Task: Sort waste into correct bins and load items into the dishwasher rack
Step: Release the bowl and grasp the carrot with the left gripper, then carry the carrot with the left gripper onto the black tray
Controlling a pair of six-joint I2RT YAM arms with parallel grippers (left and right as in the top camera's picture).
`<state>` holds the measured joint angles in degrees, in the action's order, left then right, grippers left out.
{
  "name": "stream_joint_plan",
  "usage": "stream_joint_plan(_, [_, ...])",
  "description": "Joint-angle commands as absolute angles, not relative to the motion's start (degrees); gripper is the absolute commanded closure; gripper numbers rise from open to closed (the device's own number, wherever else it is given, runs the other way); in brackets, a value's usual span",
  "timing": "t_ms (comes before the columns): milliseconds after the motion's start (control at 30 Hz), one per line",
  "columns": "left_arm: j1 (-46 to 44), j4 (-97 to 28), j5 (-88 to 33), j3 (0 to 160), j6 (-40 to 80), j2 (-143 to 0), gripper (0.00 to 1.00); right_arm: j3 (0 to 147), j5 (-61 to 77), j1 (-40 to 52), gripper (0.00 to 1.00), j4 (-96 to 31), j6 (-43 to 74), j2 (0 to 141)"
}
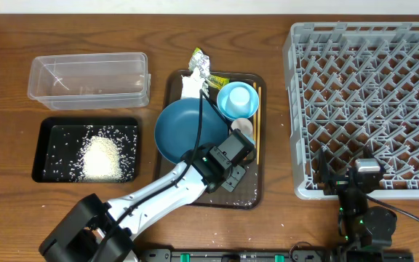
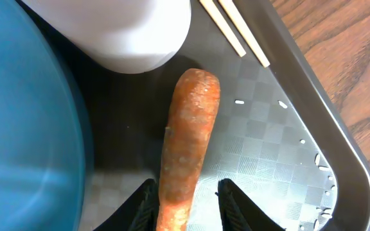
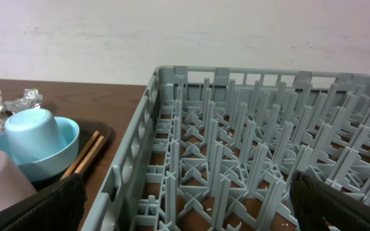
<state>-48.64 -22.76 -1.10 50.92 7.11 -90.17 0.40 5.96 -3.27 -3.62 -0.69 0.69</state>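
Left fingers astride small orange carrot, clamp unclear; right fingers spread, idle. Waste-sorting step: next pinch firmly, lift toward shallow black bin.

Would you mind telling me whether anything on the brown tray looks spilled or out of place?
Yes: a few loose rice grains lie scattered on the brown tray near its corner, beside the carrot, away from the rice heap in the black bin. They look spilled. Nothing appears damaged.
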Motion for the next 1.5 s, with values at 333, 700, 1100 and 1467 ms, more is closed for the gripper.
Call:
stream_joint_plan(333, [-48.69, -21.52, -0.93, 50.81, 7.86, -97.65, 0.66, 0.32, 5.85, -3.36, 0.01, -3.84, -1.13, 0.45])
stream_joint_plan(700, [-48.69, -21.61, -2.46, 50.87, 8.29, -97.41, 0.79, 0.32, 5.85, -3.36, 0.01, -3.84, -1.15, 0.45])
stream_joint_plan(1100, [-48.66, -23.94, -2.52, 50.92, 9.93, -84.97, 0.8, 0.32, 5.85, -3.36, 0.01, -3.84, -1.13, 0.45])
stream_joint_plan(1467, [-39.94, -29.8, 7.18, 50.92, 11.73, -67.61, 0.8, 0.32, 5.85, -3.36, 0.01, -3.86, -1.13, 0.45])
